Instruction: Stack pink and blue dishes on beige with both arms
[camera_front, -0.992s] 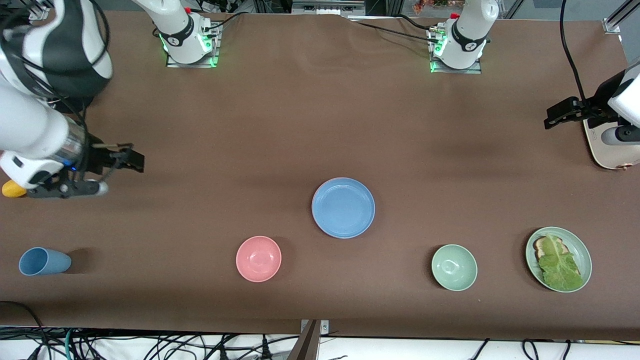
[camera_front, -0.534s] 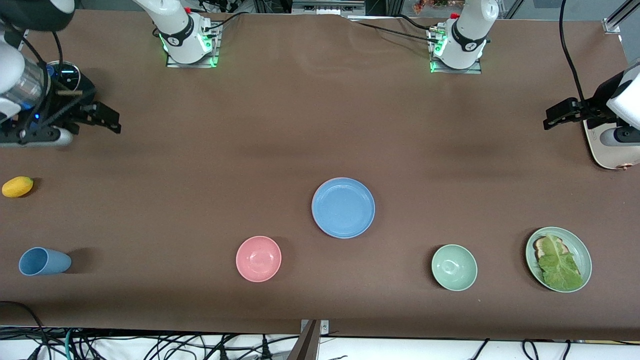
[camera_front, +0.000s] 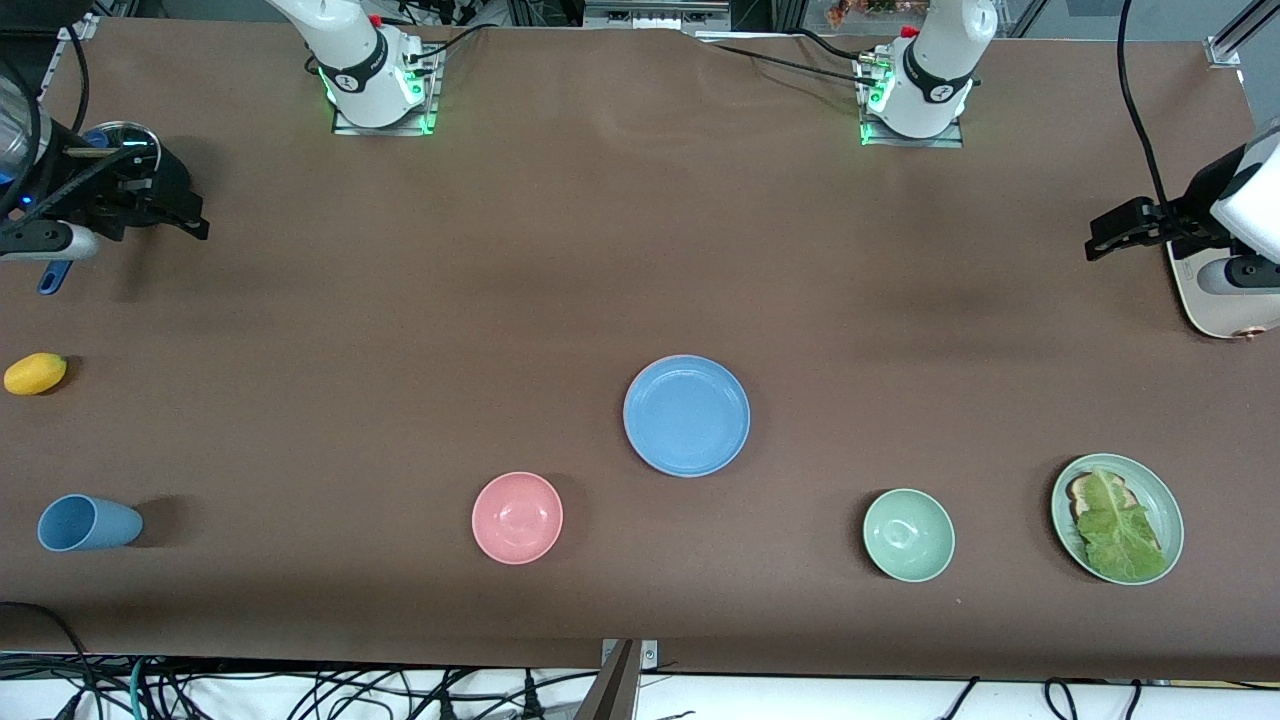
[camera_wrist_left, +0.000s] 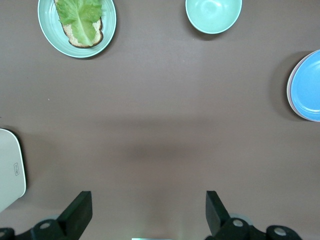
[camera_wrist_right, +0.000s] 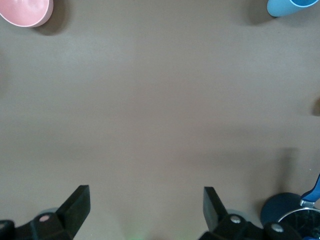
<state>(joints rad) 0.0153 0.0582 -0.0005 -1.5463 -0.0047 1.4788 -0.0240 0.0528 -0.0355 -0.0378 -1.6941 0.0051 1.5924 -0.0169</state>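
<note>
While the blue plate (camera_front: 686, 415) lies mid-table, a paler rim (camera_wrist_left: 288, 87) peeks out from under it in the left wrist view, so it seems to top a stack, though I cannot tell pink or beige beneath. A pink bowl (camera_front: 517, 517) and a green bowl (camera_front: 908, 534) sit nearer the front camera. The right gripper (camera_front: 195, 222) hangs over the table's right-arm end and the left gripper (camera_front: 1097, 238) over its left-arm end, both with jaws spread and empty. Judging by this, stacking looks done, and the next move calls only for parking both arms.

Two plates (camera_front: 686, 415), two bowls (camera_front: 517, 517)
</note>
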